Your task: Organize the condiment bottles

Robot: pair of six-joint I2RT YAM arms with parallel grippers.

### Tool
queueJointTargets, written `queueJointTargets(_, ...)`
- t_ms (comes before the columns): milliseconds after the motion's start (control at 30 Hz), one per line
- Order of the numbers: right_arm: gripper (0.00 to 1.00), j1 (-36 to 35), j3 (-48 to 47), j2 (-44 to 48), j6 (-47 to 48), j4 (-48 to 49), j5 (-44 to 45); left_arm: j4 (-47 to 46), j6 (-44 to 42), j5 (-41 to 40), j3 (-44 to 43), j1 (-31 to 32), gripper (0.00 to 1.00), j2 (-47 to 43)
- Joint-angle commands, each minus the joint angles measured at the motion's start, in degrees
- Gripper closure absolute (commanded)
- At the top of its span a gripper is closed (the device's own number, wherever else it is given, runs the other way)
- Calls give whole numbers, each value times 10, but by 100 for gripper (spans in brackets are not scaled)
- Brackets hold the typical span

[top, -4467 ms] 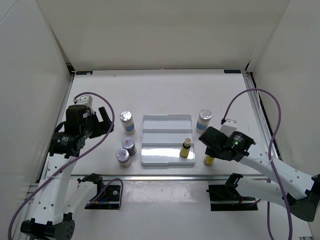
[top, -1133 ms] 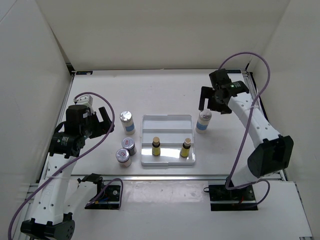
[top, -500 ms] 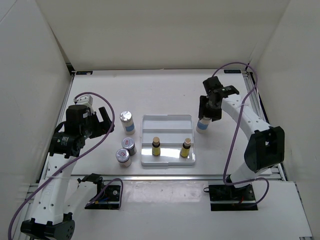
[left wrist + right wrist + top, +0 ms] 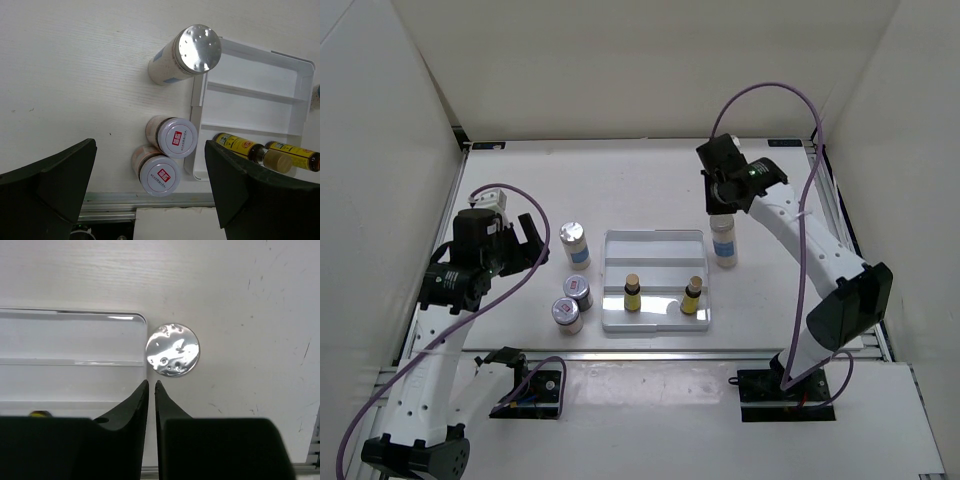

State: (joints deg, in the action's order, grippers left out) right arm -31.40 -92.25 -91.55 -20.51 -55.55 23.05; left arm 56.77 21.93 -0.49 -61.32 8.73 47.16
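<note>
A white shaker jar [image 4: 725, 246] with a silver lid [image 4: 173, 350] stands on the table just right of the white tray [image 4: 655, 243]. My right gripper [image 4: 718, 208] hangs over it, shut with nothing between the fingertips [image 4: 151, 383]; the lid lies just beyond the tips. Two yellow bottles [image 4: 632, 292] [image 4: 693, 295] stand in the tray's front row. Left of the tray are three more jars: one with a silver lid [image 4: 192, 52] and two red-labelled ones [image 4: 175, 137] [image 4: 160, 174]. My left gripper [image 4: 150, 144] is open above them and holds nothing.
The tray's two back rows [image 4: 255, 95] hold nothing. A metal rail [image 4: 110, 200] runs along the table's near edge, close to the front jar. White walls enclose the table on three sides.
My right gripper has shut and shifted left and toward the back, from beside the right-hand jar to above it. The jar stays on the table. The left arm has not moved.
</note>
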Motion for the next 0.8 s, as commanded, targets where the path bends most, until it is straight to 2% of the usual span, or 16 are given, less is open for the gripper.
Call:
queueJointTargets(0, 87, -20, -48, 18, 17, -1, 31, -1, -1, 10, 2, -3, 0, 2)
queueJointTargets(100, 87, -25, -63, -3, 17, -8, 36, -1, -1, 10, 2, -3, 0, 2)
queueJointTargets(133, 83, -25, -63, -11, 17, -8, 36, -1, -1, 10, 2, -3, 0, 2)
queueJointTargets(200, 62, -25, -42, -16, 17, -8, 42, -1, -1, 10, 2, -3, 0, 2)
queueJointTargets(233, 34, -25, -32, -21, 11, -8, 47, -1, -1, 10, 2, -3, 0, 2)
queueJointTargets(300, 13, -25, -15, -21, 11, -8, 47, -1, -1, 10, 2, -3, 0, 2)
queueJointTargets(333, 8, -19, 5, -21, 11, -8, 47, -1, -1, 10, 2, -3, 0, 2)
queueJointTargets(533, 3, -7, 60, -33, -11, -1, 52, -1, -1, 10, 2, -3, 0, 2)
queueJointTargets(767, 1, -2, 109, 16, -16, 16, 63, -1, -1, 10, 2, -3, 0, 2)
